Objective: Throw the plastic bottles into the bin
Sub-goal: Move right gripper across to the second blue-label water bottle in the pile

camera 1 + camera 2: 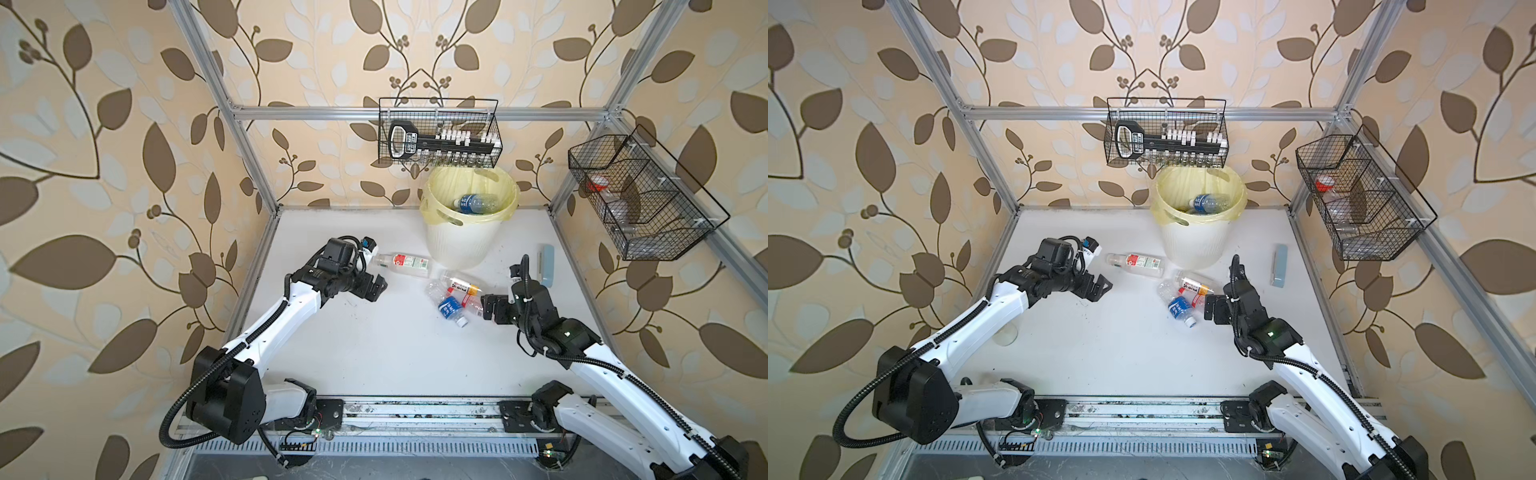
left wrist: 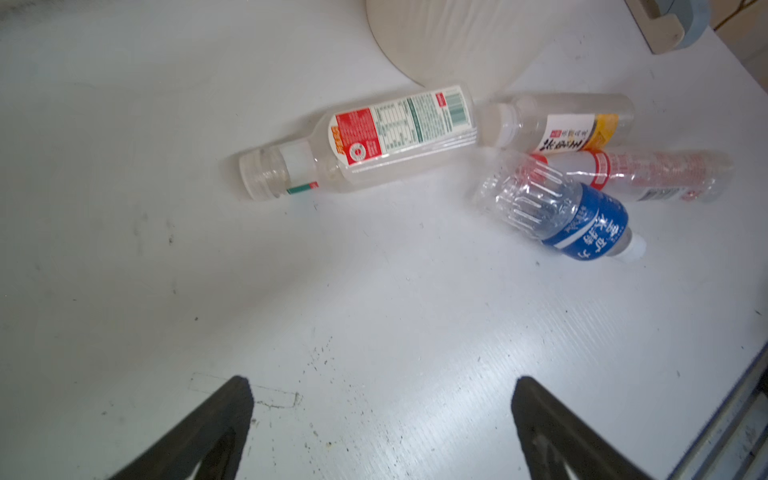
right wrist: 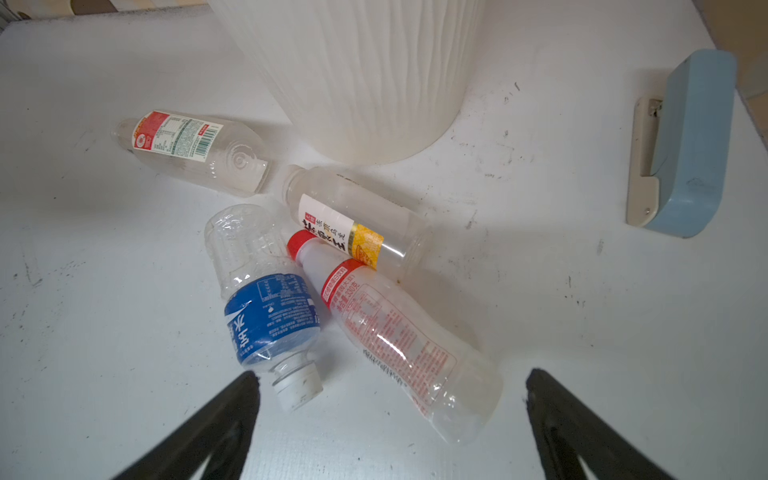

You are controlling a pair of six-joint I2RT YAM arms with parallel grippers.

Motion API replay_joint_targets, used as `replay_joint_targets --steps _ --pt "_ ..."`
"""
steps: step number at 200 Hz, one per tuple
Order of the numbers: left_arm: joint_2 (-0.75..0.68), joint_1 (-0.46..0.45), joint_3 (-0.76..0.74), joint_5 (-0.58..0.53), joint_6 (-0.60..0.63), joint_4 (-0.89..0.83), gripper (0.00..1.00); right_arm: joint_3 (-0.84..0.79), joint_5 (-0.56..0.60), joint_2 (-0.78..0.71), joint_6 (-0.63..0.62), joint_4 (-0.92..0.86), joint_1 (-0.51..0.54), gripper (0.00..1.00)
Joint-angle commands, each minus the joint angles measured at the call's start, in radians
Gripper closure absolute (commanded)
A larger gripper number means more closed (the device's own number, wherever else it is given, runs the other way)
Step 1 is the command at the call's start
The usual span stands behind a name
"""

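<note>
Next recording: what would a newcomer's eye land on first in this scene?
The cream bin with its yellow liner stands at the back of the table, with one blue-labelled bottle already inside. In front of it, a heap of three bottles lies just off the open right pincer. A red-labelled bottle lies alone near the open left pincer.

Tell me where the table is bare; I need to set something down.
Widest bare patch: the near white tabletop, short of the open left gripper and open right gripper. Also bare: the far-left corner beside the cream ribbed plastic bin. Crowded: four clear plastic bottles lying before the bin.
</note>
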Motion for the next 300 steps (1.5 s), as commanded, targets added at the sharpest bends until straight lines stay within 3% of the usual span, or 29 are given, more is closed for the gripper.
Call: replay_joint_targets --steps 1,42,102,146,193,300 --pt "0.008 0.028 0.019 0.061 0.030 0.026 0.01 -0.021 0.023 0.032 0.029 0.041 0.047 0.00" --pt "-0.006 0.086 -0.019 0.097 0.066 0.035 0.01 -0.006 0.021 0.129 0.035 0.114 0.129 0.00" --pt "-0.072 0.087 -0.064 0.020 0.125 0.029 0.01 0.003 -0.086 0.255 0.038 0.238 0.149 0.00" --pt "-0.089 0.127 -0.094 0.109 0.141 0.020 0.01 0.053 -0.107 0.340 0.021 0.228 0.155 0.00" --pt "-0.069 0.159 -0.086 0.170 0.141 0.005 0.01 0.079 -0.076 0.392 0.040 0.242 0.178 0.00" --pt "-0.073 0.192 -0.106 0.180 0.151 0.019 0.01 0.190 -0.053 0.610 0.050 0.216 0.227 0.00"
